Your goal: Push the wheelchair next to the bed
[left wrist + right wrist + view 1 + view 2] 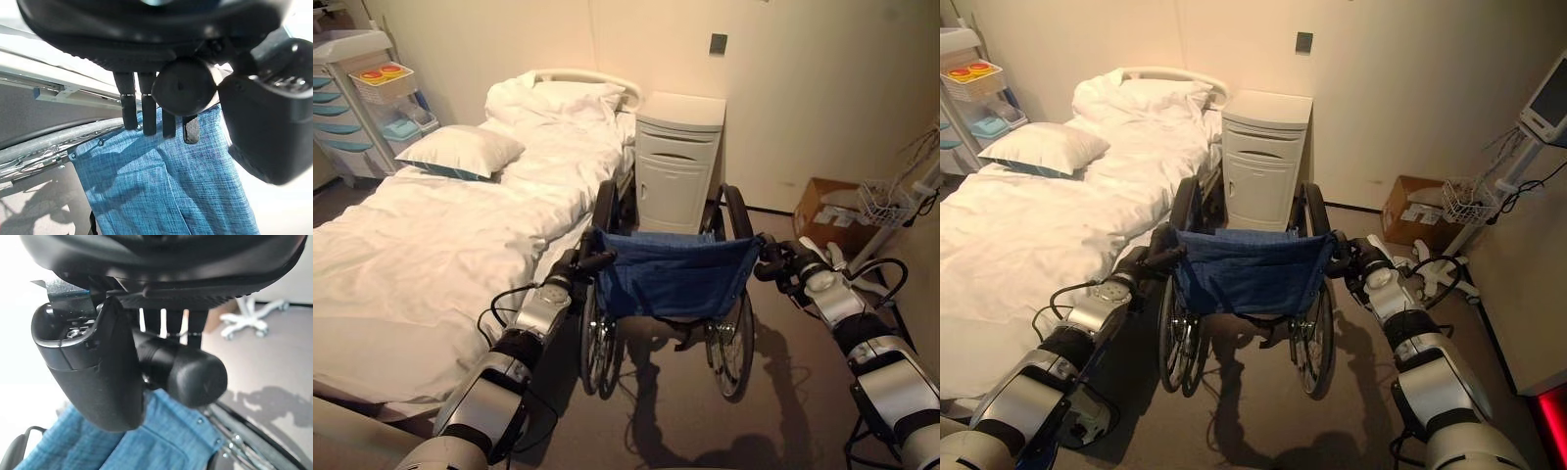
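Wheelchair (671,294) stands just beside the bed (431,255), its left wheel close against the mattress edge, blue backrest toward the robot, front end up near the white bedside cabinet (677,162).

Left hand (576,266) is wrapped round the wheelchair's left push handle (183,87); the left wrist view has the fingers (129,105) curled over the round grip end. Right hand (781,262) is clamped the same way on the right push handle (183,369), thumb in front of the bar.

Progress, as judged: chair looks already alongside the bed, so the push seems mostly done; a small squaring-up or release may remain.

Hard to read: whether the wheel actually touches the bed frame; footrests and front casters are hidden behind the seat; brake levers not made out.
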Controlling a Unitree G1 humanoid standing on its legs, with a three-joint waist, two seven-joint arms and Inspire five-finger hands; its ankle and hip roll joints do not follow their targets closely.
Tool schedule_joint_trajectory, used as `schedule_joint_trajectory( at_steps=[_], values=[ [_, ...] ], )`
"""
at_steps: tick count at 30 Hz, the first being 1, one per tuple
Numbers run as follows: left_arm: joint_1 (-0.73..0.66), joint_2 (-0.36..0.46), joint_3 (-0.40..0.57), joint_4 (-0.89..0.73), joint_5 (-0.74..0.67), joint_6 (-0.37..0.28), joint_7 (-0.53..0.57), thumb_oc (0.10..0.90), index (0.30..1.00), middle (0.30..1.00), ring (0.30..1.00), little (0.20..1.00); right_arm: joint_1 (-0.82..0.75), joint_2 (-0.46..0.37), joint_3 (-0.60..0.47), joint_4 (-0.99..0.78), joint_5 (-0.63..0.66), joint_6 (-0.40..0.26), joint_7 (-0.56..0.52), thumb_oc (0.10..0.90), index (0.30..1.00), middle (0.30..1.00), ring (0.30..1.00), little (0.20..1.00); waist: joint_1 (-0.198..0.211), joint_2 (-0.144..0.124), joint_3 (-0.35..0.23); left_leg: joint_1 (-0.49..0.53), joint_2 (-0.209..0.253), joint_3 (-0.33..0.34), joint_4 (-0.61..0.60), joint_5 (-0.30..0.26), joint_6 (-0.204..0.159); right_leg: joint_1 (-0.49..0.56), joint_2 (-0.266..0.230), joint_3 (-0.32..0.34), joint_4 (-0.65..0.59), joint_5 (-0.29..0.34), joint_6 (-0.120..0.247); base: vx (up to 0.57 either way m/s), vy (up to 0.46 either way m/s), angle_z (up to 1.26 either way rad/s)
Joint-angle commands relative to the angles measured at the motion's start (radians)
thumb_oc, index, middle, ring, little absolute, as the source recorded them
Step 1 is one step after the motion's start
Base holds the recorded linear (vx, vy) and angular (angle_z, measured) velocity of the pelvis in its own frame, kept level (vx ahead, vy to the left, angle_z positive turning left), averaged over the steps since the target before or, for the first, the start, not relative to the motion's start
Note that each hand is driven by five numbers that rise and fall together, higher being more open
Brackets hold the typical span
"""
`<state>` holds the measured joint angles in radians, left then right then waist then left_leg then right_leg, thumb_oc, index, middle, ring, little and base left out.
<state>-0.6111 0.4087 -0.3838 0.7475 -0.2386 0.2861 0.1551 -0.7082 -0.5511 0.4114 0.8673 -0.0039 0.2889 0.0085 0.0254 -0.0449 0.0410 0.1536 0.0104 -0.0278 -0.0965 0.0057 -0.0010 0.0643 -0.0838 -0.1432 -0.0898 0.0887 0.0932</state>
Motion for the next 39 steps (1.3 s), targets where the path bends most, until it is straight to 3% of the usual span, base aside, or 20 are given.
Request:
schedule_joint_trajectory(
  at_steps=[1,10,14,17,21,23,28,33,39],
  values=[
    [0.039,-0.080,-0.078,-0.008,0.022,0.003,-0.002,0.800,0.900,0.900,0.900,0.900,0.019,0.053,0.129,-0.069,-0.041,-0.020,0.011,0.800,0.900,0.900,0.900,0.900,0.014,0.012,0.003,-0.074,-0.017,0.004,0.009,0.055,-0.013,0.025,-0.020,0.002,0.003,0.045,0.024,0.00,0.000,0.00],
    [0.094,-0.025,-0.046,-0.090,0.052,0.065,0.012,0.800,0.900,0.900,0.900,0.900,0.068,-0.003,0.087,-0.186,-0.014,0.055,0.029,0.800,0.900,0.900,0.900,0.900,0.009,0.012,0.007,-0.067,-0.016,0.006,0.009,0.048,-0.011,0.030,-0.016,0.005,0.003,0.035,0.020,0.00,0.000,0.00],
    [0.106,-0.010,-0.033,-0.105,-0.034,0.083,-0.003,0.800,0.900,0.900,0.900,0.900,0.066,-0.022,0.076,-0.236,0.035,0.087,0.041,0.800,0.900,0.900,0.900,0.900,0.007,0.010,0.007,-0.065,-0.016,0.005,0.009,0.048,-0.012,0.034,-0.013,0.007,0.003,0.033,0.019,0.00,0.000,0.00],
    [0.117,-0.010,0.000,-0.133,-0.184,0.095,0.003,0.800,0.900,0.900,0.900,0.900,0.074,-0.035,0.055,-0.280,0.123,0.114,0.035,0.800,0.900,0.900,0.900,0.900,0.005,0.011,0.008,-0.063,-0.013,0.008,0.009,0.049,-0.014,0.035,-0.014,0.006,0.003,0.034,0.018,0.00,0.000,0.00],
    [0.142,0.017,0.081,-0.180,-0.420,0.121,-0.052,0.800,0.900,0.900,0.900,0.900,0.113,-0.055,-0.021,-0.325,0.343,0.163,0.075,0.800,0.900,0.900,0.900,0.900,0.003,0.014,0.007,-0.058,-0.011,0.009,0.009,0.050,-0.014,0.042,-0.016,0.002,0.003,0.032,0.017,0.00,0.000,0.00],
    [0.142,0.058,0.114,-0.186,-0.515,0.113,-0.083,0.800,0.900,0.900,0.900,0.900,0.116,-0.077,-0.054,-0.328,0.492,0.174,0.089,0.800,0.900,0.900,0.900,0.900,0.003,0.016,0.006,-0.054,-0.010,0.011,0.009,0.049,-0.015,0.047,-0.018,-0.003,0.003,0.031,0.018,0.00,0.000,0.00],
    [0.105,0.149,0.162,-0.146,-0.657,0.099,-0.185,0.800,0.900,0.900,0.900,0.900,0.079,-0.114,-0.103,-0.265,0.702,0.188,0.140,0.800,0.900,0.900,0.900,0.900,0.006,0.018,-0.002,-0.052,-0.010,0.017,0.009,0.047,-0.018,0.051,-0.020,-0.011,0.003,0.029,0.021,0.00,0.000,0.00],
    [0.084,0.209,0.181,-0.138,-0.762,0.082,-0.245,0.800,0.900,0.900,0.900,0.900,0.065,-0.152,-0.144,-0.214,0.849,0.187,0.161,0.800,0.900,0.900,0.900,0.900,0.009,0.019,-0.010,-0.053,-0.009,0.020,0.009,0.044,-0.020,0.051,-0.022,-0.015,0.003,0.026,0.024,0.00,0.000,0.00],
    [0.126,0.264,0.220,-0.173,-0.745,0.043,-0.287,0.800,0.900,0.900,0.900,0.900,0.113,-0.196,-0.209,-0.222,0.961,0.169,0.168,0.800,0.900,0.900,0.900,0.900,0.008,0.017,-0.017,-0.053,-0.010,0.025,0.009,0.041,-0.019,0.049,-0.019,-0.010,0.003,0.023,0.026,0.00,0.000,0.00]
  ],
)
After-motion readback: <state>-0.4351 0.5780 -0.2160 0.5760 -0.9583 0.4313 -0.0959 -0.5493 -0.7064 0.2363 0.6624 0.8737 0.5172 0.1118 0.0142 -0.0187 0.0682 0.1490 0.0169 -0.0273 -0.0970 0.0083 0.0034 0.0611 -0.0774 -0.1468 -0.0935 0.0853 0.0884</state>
